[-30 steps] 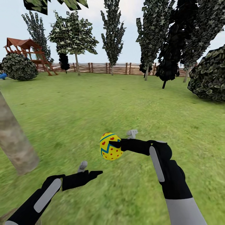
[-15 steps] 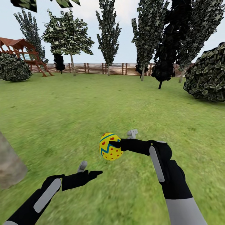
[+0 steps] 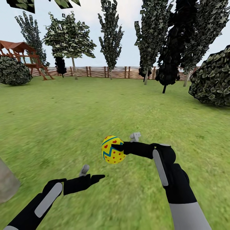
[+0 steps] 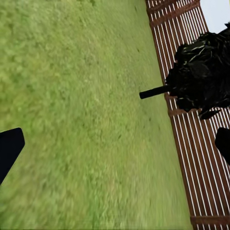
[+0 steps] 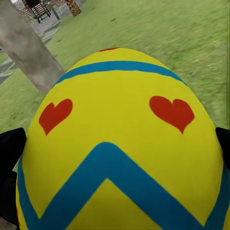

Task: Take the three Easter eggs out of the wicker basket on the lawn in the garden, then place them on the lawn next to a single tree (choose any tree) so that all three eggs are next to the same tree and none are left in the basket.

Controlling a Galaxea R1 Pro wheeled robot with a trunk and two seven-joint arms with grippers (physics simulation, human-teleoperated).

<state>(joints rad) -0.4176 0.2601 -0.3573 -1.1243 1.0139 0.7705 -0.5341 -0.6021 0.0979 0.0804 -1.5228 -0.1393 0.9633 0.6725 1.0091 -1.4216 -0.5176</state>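
right gripper [image 3: 112, 149]: jaws closed on one egg [image 3: 112, 150], held clear above the lawn [image 3: 95, 105], mid-frame in the head view. right wrist view: egg [image 5: 120, 143] seated between both fingertips, blue zigzag and red hearts facing the camera. grip looks centred.

left gripper [image 3: 95, 177]: low and forward, nothing in it, jaws spread apart; in its wrist view one dark fingertip [image 4: 8, 148] stands at each edge with grass, fence and a dark tree between.

outward: grey trunk [image 3: 7, 183] at the left edge of the head view, close by; right wrist view shows that trunk [image 5: 26, 45] beyond the egg. far off, fence [image 3: 105, 72], playset [image 3: 22, 54], cypresses, a shrub [image 3: 212, 80] on the right.

step in hand, as i judge it: carrying the egg to a tree. do it well by turning toward the near trunk, keeping the wrist level, lowering until the egg touches grass just beside the base, then opening slowly so it doesn't roll. use that tree for all three eggs.

hard to make out: trunk cut off by the frame, its crown unseen, so its kind is unconfirmed. basket and other eggs' whereabouts unknown. ground under the egg hidden from the wrist camera.
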